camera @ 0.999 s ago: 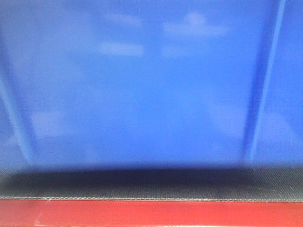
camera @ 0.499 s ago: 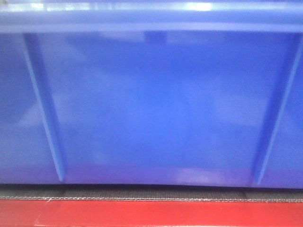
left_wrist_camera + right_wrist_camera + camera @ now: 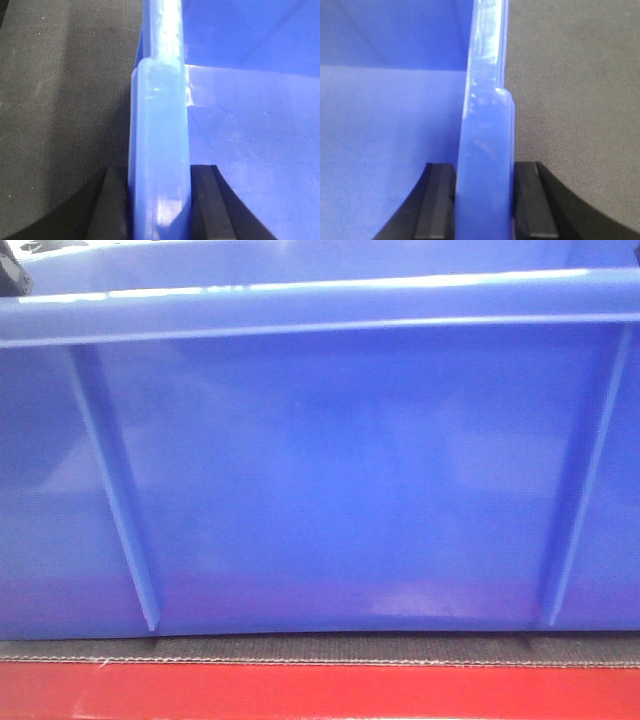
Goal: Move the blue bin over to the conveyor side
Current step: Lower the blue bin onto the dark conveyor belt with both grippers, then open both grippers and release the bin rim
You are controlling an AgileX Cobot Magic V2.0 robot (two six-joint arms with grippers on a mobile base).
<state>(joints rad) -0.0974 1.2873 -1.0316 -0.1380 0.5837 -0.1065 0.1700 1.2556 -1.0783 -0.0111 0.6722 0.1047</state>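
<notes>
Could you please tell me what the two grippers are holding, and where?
Both hold the blue bin by its rim: left gripper and right gripper each clamp one side.

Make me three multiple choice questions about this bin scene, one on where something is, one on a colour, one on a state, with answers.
1. Where does the bin sit?
A. On the grey belt
B. On a steel roller rack
C. On a wooden floor

2. What colour is the belt's front edge?
A. Yellow
B. Red
C. White

3. What is the left gripper doing?
A. Hanging open above the belt
B. Shut on a red packet
C. Shut on the bin's rim

Answers:
1. A, the front view shows the bin's base down on the woven belt.
2. B, a glossy red strip runs below the belt.
3. C, the left wrist view shows both black fingers pressed against the rim; the right gripper clamps the opposite rim likewise.
</notes>
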